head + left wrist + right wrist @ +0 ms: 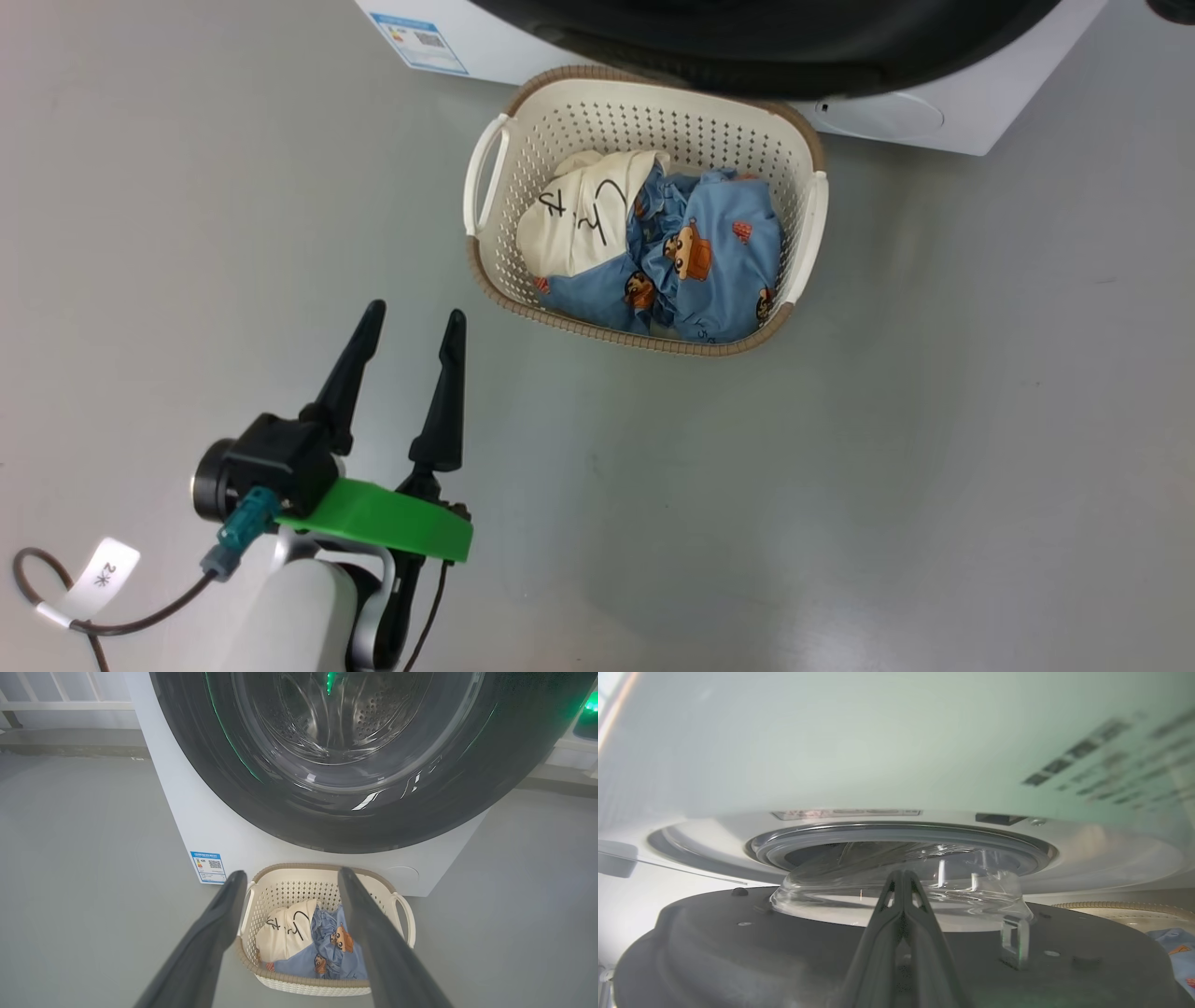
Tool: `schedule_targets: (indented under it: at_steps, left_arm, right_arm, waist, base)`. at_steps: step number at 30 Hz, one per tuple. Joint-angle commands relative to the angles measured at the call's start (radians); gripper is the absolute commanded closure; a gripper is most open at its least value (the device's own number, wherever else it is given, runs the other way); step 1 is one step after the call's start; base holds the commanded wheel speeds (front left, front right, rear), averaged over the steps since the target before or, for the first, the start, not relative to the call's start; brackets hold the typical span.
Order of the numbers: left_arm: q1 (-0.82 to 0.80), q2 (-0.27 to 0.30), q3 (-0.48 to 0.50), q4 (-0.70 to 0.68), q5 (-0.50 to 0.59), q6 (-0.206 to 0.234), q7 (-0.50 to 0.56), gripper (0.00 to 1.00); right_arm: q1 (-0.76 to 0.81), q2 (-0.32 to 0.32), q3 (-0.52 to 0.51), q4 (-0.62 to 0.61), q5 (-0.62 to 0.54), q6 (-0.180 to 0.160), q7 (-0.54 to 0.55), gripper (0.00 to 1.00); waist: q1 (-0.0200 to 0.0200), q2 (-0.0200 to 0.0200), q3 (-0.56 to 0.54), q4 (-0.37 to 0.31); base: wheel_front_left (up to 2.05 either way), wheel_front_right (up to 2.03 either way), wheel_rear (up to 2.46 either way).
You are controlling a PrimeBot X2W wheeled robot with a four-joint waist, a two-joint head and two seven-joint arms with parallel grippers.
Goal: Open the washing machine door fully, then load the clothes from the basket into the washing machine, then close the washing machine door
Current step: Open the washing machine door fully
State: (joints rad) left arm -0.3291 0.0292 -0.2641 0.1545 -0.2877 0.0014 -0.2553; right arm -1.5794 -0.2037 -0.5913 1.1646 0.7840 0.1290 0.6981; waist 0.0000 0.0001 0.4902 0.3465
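Spreading its two dark fingers wide, the left gripper [415, 310] hangs empty over the floor [840, 467]. In the head view its tips aim toward one o'clock, where the basket [653, 121] sits well apart from it. That released, pre-aimed pose reads as a wait: ready to reach for laundry once the way is free.

The right gripper [901, 873] is clenched on nothing, fingers pressed flat together. In its wrist view they point to twelve o'clock at the glass bowl [840, 896] bulging from the inner face of the washing machine door [738, 952]. Closed fingers make a blunt pusher, so I judge they are there to swing the door wider. Whether the tips touch it I cannot tell.

The door stands off from the grey seal [901, 833], with its latch hook [1014, 947] free at four o'clock of the fingertips. It is ajar, but how far I cannot judge.

Outward again, the clothes [653, 252] lie untouched in the basket, the cream garment [579, 224] at nine o'clock and the blue garment [719, 261] at three. The basket sits just before the washing machine [523, 47], at its six o'clock, probably to keep each lift short. The door's black ring overhangs the basket's far rim at twelve o'clock, so opening comes first and loading has not begun.
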Motion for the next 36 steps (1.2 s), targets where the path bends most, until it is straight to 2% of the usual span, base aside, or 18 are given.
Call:
schedule_targets:
  at_steps: [1, 9, 24, 30, 36]
  left_arm:
    - [-0.012, 0.021, 0.037, -0.03, 0.001, 0.006, -0.006, 0.0]
    - [-0.005, 0.021, 0.051, -0.038, 0.016, 0.003, -0.006, 0.0]
    - [0.025, 0.021, 0.077, -0.033, 0.057, -0.019, -0.006, 0.0]
    - [0.033, 0.021, 0.075, -0.039, 0.062, -0.027, -0.006, 0.0]
    - [0.049, 0.021, 0.076, -0.04, 0.076, -0.034, -0.006, 0.0]
  right_arm:
    - [-0.027, 0.06, 0.013, -0.017, -0.008, 0.002, 0.039, 1.0]
    - [0.069, 0.074, 0.023, -0.123, 0.015, 0.002, 0.206, 1.0]
    - [0.331, 0.152, 0.038, -0.396, 0.05, 0.002, 0.457, 1.0]
    - [0.406, 0.153, 0.155, -0.433, 0.178, 0.002, 0.515, 1.0]
    - [0.514, 0.153, 0.342, -0.48, 0.353, 0.002, 0.474, 1.0]
  waist:
    - [0.0, -0.0001, -0.004, -0.003]
    - [0.0, -0.0001, -0.035, -0.025]
    - [0.0, -0.0001, -0.12, -0.05]
    - [0.0, -0.0001, -0.149, -0.048]
    - [0.0, -0.0001, -0.187, -0.048]
  base:
    - [0.0, 0.0, 0.0]
    - [0.0, 0.0, 0.0]
    - [0.0, 0.0, 0.0]
    - [0.0, 0.0, 0.0]
    - [0.0, 0.0, 0.0]
